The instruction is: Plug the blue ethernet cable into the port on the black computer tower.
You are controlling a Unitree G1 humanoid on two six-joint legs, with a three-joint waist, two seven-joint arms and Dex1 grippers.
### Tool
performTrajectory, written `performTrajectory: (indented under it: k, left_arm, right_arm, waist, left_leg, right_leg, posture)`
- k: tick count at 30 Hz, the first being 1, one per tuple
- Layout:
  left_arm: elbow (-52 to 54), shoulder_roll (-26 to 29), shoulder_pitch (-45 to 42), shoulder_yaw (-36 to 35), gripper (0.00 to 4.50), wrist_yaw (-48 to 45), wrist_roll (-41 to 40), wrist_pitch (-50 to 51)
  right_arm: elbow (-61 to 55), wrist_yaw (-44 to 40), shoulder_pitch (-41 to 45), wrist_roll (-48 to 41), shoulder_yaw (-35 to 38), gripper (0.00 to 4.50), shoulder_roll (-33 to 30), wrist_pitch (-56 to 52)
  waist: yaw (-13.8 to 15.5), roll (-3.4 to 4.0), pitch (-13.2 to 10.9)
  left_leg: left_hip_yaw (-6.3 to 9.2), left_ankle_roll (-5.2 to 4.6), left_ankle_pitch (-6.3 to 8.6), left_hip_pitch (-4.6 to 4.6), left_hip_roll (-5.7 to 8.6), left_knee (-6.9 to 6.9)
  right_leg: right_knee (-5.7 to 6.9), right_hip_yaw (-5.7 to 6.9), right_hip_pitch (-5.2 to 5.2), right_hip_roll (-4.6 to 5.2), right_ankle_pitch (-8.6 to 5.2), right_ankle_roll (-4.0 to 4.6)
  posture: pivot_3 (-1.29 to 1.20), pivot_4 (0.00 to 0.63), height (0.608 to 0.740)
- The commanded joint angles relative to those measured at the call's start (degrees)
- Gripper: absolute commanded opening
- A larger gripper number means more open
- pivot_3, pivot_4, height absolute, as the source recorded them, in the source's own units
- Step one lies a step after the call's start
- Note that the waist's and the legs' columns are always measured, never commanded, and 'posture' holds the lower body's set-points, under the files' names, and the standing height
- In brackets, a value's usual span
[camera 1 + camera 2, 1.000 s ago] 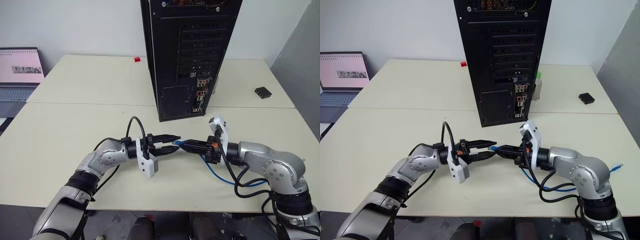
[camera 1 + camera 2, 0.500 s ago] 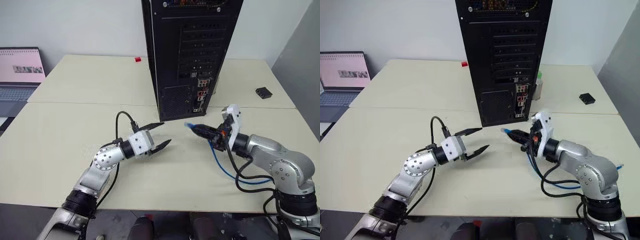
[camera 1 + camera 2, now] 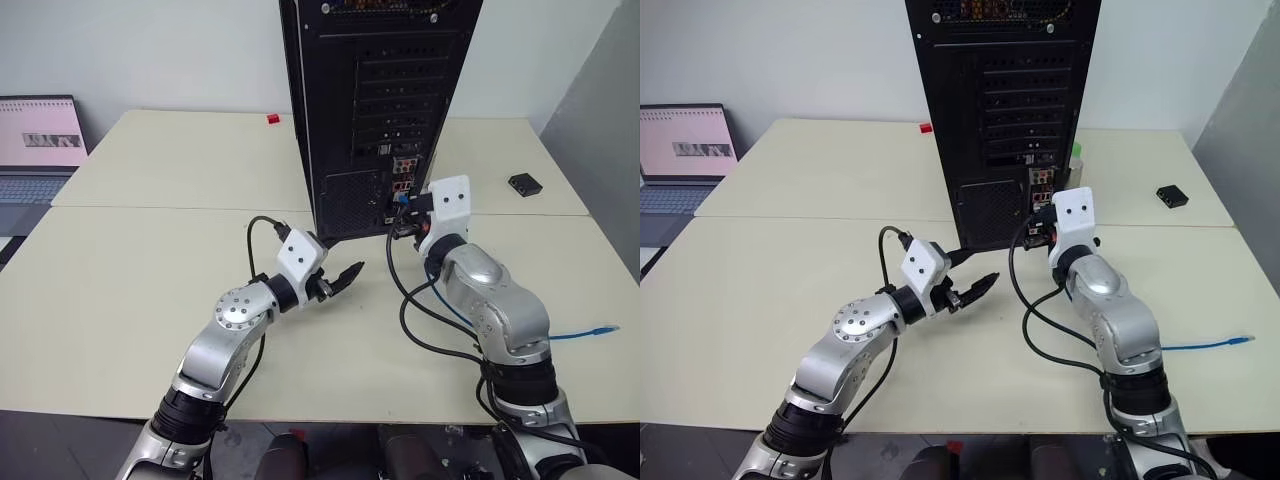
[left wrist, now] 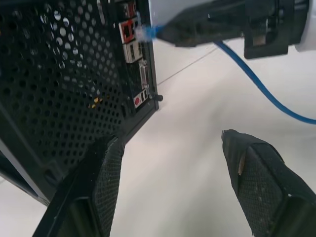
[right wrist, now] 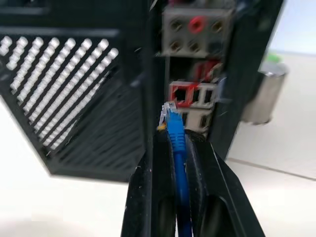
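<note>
The right gripper (image 5: 173, 140) has its fingers clamped on the blue ethernet cable (image 5: 176, 136), its clear plug just short of the black computer tower (image 3: 375, 110), seemingly not yet in a socket. The left gripper (image 4: 170, 163) hovers by the tower's foot, fingers spread, holding nothing

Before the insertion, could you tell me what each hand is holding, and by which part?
Right hand: blue ethernet cable, pinched just behind its clear plug. Left hand: open, holding nothing.

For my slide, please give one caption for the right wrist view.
End effector holds the blue cable, its plug just short of the computer tower ports.
</note>
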State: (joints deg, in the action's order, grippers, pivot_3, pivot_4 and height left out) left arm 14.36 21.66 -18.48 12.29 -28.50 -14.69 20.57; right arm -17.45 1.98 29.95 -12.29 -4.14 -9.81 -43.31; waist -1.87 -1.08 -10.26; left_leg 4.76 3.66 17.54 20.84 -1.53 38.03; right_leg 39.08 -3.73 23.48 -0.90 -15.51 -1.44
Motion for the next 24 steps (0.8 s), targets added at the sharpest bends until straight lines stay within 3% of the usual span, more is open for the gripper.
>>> performTrajectory:
  k: [1, 24]
  left_arm:
    - [2.6, -1.0, -1.6, -1.2, 3.29, 1.5, 1.2, 0.8]
    - [3.1, -2.5, -3.0, 0.1, 3.29, 1.6, 5.4, 2.4]
  right_arm:
    - [-0.1, 2.1, 2.2, 2.8, 0.2, 0.01, 1.8, 2.3]
    - [6.7, 2.3, 4.7, 6.0, 2.8, 0.01, 7.3, 5.5]
  waist:
    - [0.0, 0.0, 0.0]
    - [-0.1, 0.0, 0.0]
  left_leg:
    - [0.0, 0.0, 0.0, 0.0, 0.0, 0.0]
    - [-0.05, 0.0, 0.0, -0.01, 0.0, -0.01]
  right_leg:
    - [0.0, 0.0, 0.0, 0.0, 0.0, 0.0]
    - [-0.01, -0.05, 0.01, 0.01, 0.0, 0.01]
  posture:
    - [0.0, 0.15, 0.74]
    - [0.0, 0.15, 0.74]
